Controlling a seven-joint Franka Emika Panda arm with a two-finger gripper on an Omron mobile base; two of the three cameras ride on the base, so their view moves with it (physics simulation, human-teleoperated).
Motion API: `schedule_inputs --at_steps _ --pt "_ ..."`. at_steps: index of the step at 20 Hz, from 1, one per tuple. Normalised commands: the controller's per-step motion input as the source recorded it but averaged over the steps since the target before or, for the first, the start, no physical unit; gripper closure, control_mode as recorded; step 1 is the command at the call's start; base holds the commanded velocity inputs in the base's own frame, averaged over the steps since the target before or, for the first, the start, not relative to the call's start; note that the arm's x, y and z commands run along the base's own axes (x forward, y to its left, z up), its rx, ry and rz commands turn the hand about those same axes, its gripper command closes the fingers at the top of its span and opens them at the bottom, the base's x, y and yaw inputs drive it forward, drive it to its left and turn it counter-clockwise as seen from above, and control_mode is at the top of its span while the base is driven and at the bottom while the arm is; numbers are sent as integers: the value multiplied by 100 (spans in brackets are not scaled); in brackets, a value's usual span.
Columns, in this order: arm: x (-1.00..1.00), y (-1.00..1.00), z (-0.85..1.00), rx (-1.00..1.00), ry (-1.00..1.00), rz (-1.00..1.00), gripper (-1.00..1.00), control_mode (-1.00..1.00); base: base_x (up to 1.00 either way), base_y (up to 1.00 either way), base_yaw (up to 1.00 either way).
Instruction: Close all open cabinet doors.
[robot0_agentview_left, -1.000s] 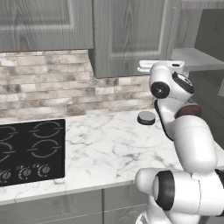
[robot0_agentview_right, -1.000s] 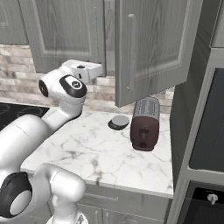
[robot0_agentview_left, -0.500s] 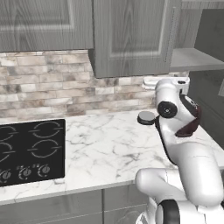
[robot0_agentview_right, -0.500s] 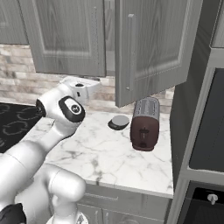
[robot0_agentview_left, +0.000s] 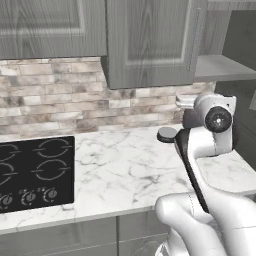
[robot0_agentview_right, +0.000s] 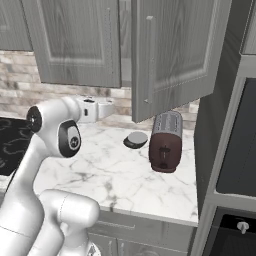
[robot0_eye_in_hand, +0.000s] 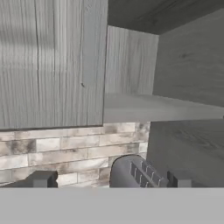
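Door: open cabinet door (robot0_agentview_right: 175, 55) stands swung out over the tabltop's toaster (robot0_agentview_right: 165, 141), long axis vertical | Gripper: my gripper (robot0_agentview_right: 102, 108) sits low, left of the door and below its bottom edge | Fingers (robot0_eye_in_hand: 43, 178): spread apart, holding nothing | Next: rise up and right to reach the panel.

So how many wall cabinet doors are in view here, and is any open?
3 in the right base view: two shut doors on the left, and an open door swung out above the toaster. More may lie outside the frame.
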Motion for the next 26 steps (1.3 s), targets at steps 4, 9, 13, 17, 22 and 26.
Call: schedule_inputs --at_steps 4,9,13,17,22,26 --pt "-89 0 60 15 39 -4 -100 -100 0 0 0" --pt "-100 0 5 3 35 0 -100 -100 0 0 0" --pt "-100 0 -25 0 17 1 -100 -100 0 0 0" --pt "-97 0 -40 -2 2 4 -100 -100 0 0 0" --pt "-98 -8 -5 0 -4 2 -100 -100 0 0 0" --pt "-63 -38 35 4 -24 1 -100 -100 0 0 0"
